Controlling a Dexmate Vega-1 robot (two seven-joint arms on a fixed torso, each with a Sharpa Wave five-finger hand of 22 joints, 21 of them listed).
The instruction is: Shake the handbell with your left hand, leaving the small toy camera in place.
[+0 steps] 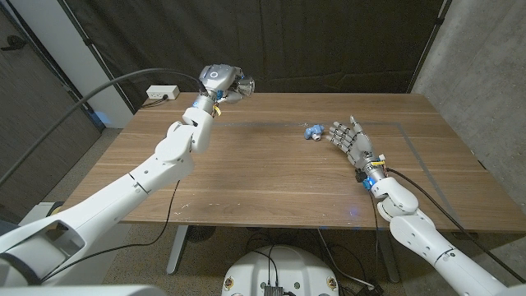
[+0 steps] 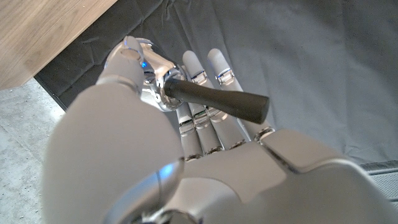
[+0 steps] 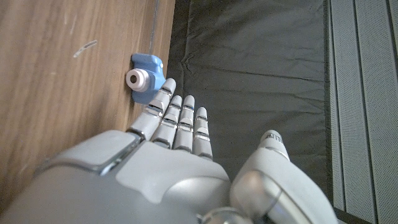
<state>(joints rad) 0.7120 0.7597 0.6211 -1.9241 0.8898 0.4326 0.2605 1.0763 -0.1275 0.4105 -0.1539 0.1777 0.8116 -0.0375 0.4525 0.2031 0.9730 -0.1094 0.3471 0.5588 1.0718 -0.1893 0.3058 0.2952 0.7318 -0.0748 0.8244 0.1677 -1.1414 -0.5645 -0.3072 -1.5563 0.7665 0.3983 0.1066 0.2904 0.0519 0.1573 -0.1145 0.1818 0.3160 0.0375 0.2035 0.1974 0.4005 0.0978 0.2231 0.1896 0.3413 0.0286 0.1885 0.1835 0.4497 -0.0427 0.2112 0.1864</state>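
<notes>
My left hand (image 1: 220, 80) is raised over the table's far left edge and holds the handbell (image 1: 245, 84). In the left wrist view the bell's black handle (image 2: 217, 99) lies across the straight fingers (image 2: 199, 118) of my left hand (image 2: 186, 162), with the thumb pressing at its silver end. The small blue toy camera (image 1: 313, 131) sits on the table right of the middle. My right hand (image 1: 349, 140) stays just right of it, fingers straight and apart, holding nothing. In the right wrist view the camera (image 3: 144, 78) lies just past the fingertips of my right hand (image 3: 177, 155).
The wooden table (image 1: 263, 181) has faint line marks on its top. A white power strip (image 1: 160, 93) lies on the table's far left corner. A black curtain (image 1: 329, 41) hangs behind. A black cable (image 1: 436, 205) trails along my right forearm.
</notes>
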